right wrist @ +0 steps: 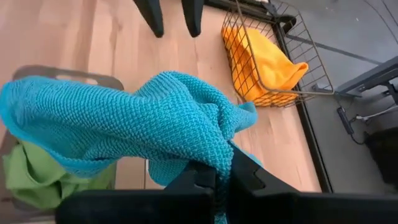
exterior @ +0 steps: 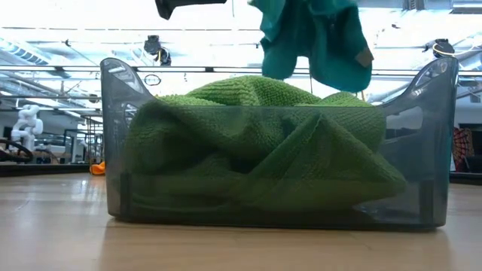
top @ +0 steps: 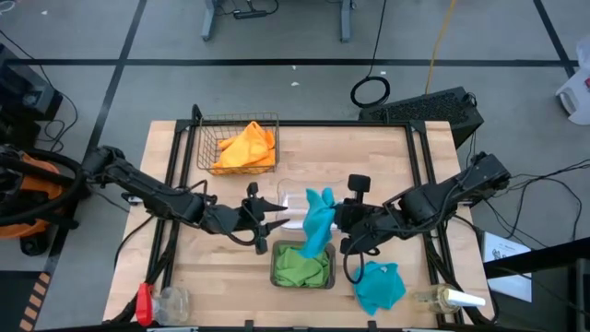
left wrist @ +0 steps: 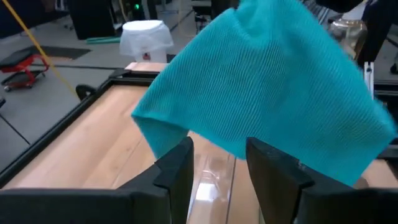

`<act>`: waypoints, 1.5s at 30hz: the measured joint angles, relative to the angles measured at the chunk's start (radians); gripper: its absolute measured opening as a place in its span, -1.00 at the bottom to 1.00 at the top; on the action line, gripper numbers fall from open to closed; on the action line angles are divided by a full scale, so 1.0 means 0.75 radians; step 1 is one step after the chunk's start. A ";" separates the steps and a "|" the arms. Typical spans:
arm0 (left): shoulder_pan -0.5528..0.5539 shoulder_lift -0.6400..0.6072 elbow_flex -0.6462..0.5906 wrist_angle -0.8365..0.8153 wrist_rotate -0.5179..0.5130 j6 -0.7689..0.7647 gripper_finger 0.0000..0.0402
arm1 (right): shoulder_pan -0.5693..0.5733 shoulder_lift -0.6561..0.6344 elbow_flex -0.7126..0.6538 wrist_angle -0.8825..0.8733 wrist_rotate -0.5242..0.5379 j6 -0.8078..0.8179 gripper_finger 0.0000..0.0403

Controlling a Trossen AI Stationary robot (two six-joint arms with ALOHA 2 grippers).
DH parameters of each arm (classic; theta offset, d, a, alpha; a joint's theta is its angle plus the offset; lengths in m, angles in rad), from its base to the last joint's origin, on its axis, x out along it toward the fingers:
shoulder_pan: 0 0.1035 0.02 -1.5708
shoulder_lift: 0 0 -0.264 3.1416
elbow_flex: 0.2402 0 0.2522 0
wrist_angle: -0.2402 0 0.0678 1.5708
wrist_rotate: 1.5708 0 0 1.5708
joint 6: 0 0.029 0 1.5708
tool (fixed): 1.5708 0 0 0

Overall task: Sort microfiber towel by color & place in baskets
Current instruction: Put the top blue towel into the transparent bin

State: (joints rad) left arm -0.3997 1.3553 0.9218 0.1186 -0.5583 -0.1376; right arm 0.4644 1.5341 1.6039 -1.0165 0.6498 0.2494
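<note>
My right gripper (top: 337, 218) is shut on a teal-blue towel (top: 318, 219) and holds it over the middle of the table, above the far end of the grey tray (top: 277, 277). Two light green towels (top: 300, 266) fill that tray. My left gripper (top: 277, 219) is open just left of the hanging towel, its fingers (left wrist: 177, 165) apart and close before the cloth (left wrist: 267, 93). A second teal-blue towel (top: 380, 286) lies crumpled on the table near the right front. Orange-yellow towels (top: 245, 148) lie in the brown wire basket (top: 205, 138). The clear tray (top: 289, 195) sits beneath the held towel. My right gripper pinches the teal-blue towel between its two fingers at a bunched fold (right wrist: 219, 155), several layers gathered together. The fingers come slanting down from the table's right. The towel is lifted clear and hangs slack below and beyond the fingers, its lower end (exterior: 312, 53) above the green towels.
A clear bottle with a red cap (top: 161, 301) lies at the near left corner and another bottle (top: 452, 297) at the near right. Black frame rails (top: 171, 184) run along the table's left and right sides. Bare wood shows left of the grey tray.
</note>
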 joint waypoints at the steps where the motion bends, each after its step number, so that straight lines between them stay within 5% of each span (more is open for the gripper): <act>1: 0.000 0.009 0.000 0.015 0.001 0.021 -0.24 | 0.000 0.000 -0.010 0.000 0.002 0.000 -1.00; 20: 0.121 0.118 -0.001 0.143 0.010 0.193 -0.24 | -0.093 0.000 -0.184 0.273 0.150 0.045 -1.00; 27: 0.194 0.137 -0.001 0.175 0.222 0.194 -0.24 | -0.122 0.000 -0.184 0.394 0.161 0.057 -1.00; 33: 0.237 0.207 -0.001 0.284 0.245 0.261 -0.24 | -0.135 0.023 -0.184 0.445 0.262 0.047 -1.00; 45: 0.184 -0.031 -0.003 -0.415 0.157 0.094 -0.24 | -0.096 0.171 -0.185 0.335 0.236 0.100 -1.00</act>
State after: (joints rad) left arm -0.2618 1.3319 0.9199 -0.1928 -0.4403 -0.0669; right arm 0.3925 1.6622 1.4651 -0.7657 0.8266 0.3243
